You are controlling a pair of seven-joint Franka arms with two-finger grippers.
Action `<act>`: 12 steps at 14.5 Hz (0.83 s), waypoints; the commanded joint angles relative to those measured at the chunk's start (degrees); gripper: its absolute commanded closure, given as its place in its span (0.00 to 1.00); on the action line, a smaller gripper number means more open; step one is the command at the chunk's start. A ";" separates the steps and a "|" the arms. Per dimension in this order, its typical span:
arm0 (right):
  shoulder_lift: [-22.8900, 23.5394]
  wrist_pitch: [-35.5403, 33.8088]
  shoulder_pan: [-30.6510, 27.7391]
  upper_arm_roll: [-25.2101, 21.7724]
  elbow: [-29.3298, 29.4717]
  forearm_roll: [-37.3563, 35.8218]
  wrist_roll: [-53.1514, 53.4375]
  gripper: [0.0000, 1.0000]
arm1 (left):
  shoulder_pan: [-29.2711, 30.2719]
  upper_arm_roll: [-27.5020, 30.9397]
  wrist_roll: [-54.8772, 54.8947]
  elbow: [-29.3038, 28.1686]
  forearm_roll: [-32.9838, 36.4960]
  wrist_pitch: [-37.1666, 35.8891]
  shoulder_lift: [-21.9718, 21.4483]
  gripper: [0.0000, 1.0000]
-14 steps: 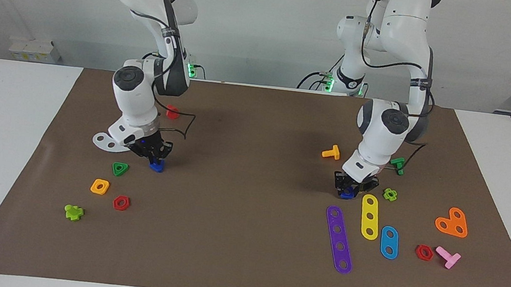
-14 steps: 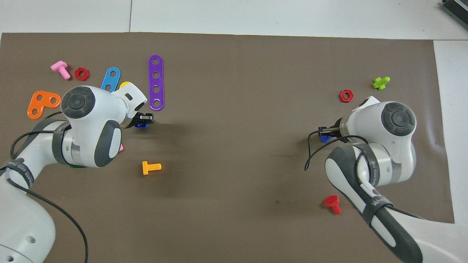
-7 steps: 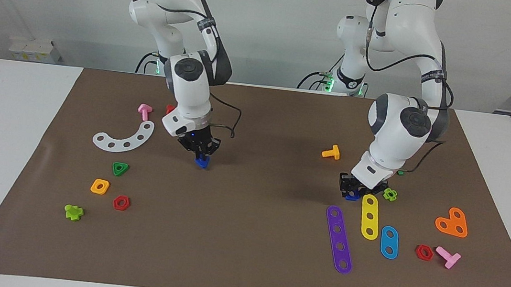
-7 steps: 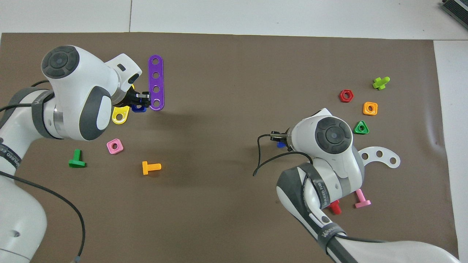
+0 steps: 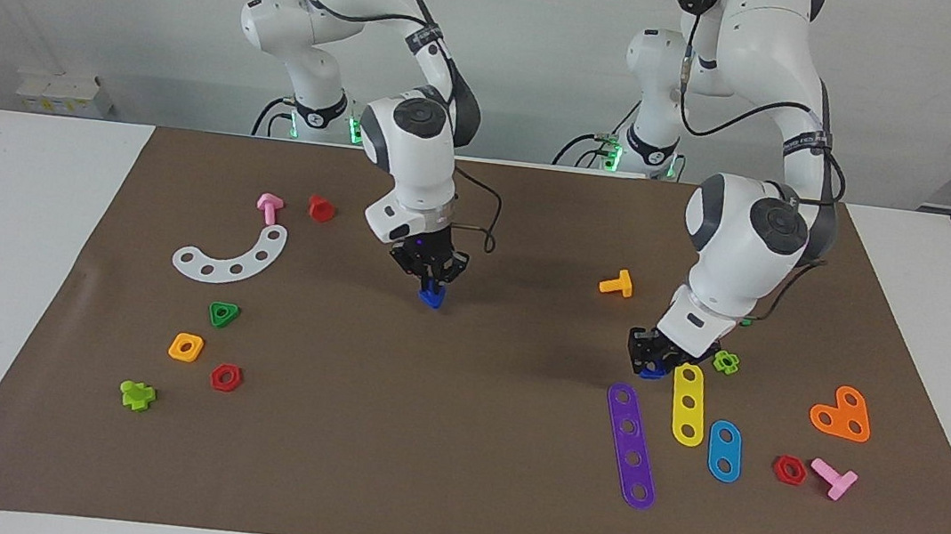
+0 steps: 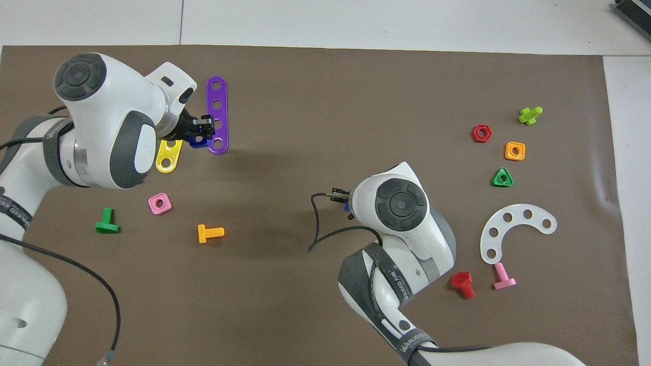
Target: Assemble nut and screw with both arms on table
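The right pincer [image 5: 431, 278] is clamped on the screw [image 5: 431, 297], raised over the middle of the tabletop [image 5: 451, 479]. The left pincer [image 5: 652, 355] is clamped on the nut [image 5: 653, 372], raised beside the purple strip [image 5: 631, 445] and yellow strip [image 5: 687, 403].

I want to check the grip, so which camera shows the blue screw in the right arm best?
The facing view: the screw hangs in plain sight under the right end effector. In the overhead view the arm's wrist hides all but a blue sliver.
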 commanded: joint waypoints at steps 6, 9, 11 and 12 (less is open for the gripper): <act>4.99 -1.07 2.71 -0.10 4.37 -0.83 5.11 0.99 | -6.76 0.35 -9.04 2.91 -1.23 -2.05 1.38 1.00; 4.99 -0.64 2.62 -0.02 4.28 -0.83 5.20 0.22 | -8.87 0.43 -11.06 2.82 -0.87 -2.05 1.38 1.00; 3.07 -1.16 2.27 0.07 4.45 -0.57 4.42 0.02 | -10.88 0.43 -12.64 2.82 -0.87 -1.79 1.38 1.00; 1.75 -1.42 2.00 0.07 4.45 -0.48 4.24 0.02 | -11.77 0.43 -14.04 2.82 -0.70 -1.36 1.38 1.00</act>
